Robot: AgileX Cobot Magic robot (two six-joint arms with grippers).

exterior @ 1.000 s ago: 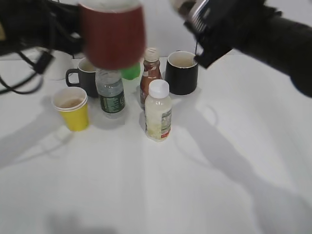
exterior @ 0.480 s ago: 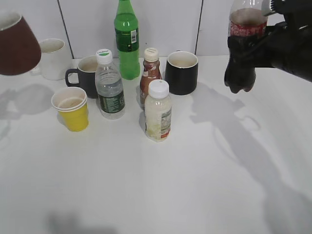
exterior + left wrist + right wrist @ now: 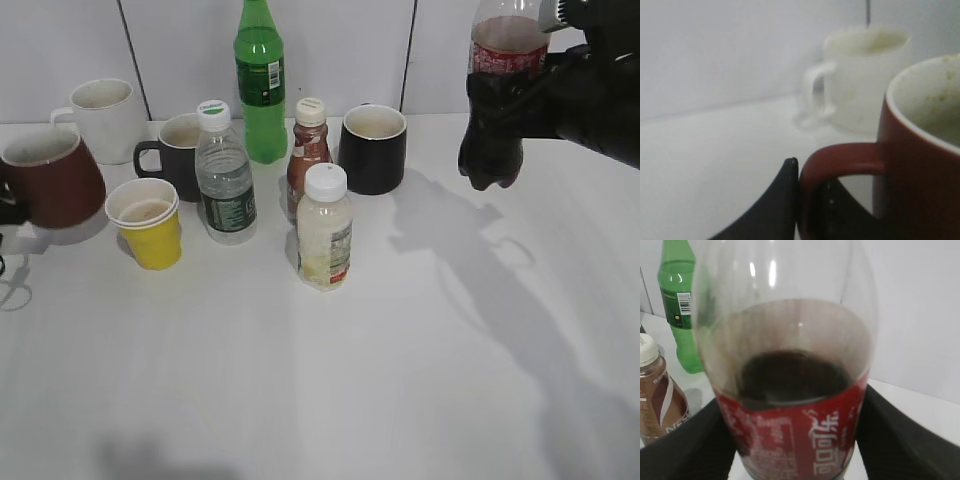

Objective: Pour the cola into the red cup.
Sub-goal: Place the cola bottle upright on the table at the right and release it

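The red cup (image 3: 52, 185), a dark brownish-red mug with a pale inside, is at the far left of the table, upright. My left gripper (image 3: 810, 200) is shut on its handle (image 3: 840, 155); its fingers are out of sight in the exterior view. The cola bottle (image 3: 497, 90), clear with a red label and dark liquid, hangs upright above the table at the right. My right gripper (image 3: 795, 440) is shut on it just below the label (image 3: 805, 440). Cup and bottle are far apart.
Between them stand a white mug (image 3: 103, 120), a yellow paper cup (image 3: 150, 222), a dark mug (image 3: 175, 155), a water bottle (image 3: 224, 175), a green bottle (image 3: 260, 80), a brown bottle (image 3: 308, 155), a white-capped bottle (image 3: 325, 228) and a black mug (image 3: 373, 148).
The red cup has swung from high over the middle out to the left and come down near the table. The cola bottle has stayed raised at the right since half a second ago.
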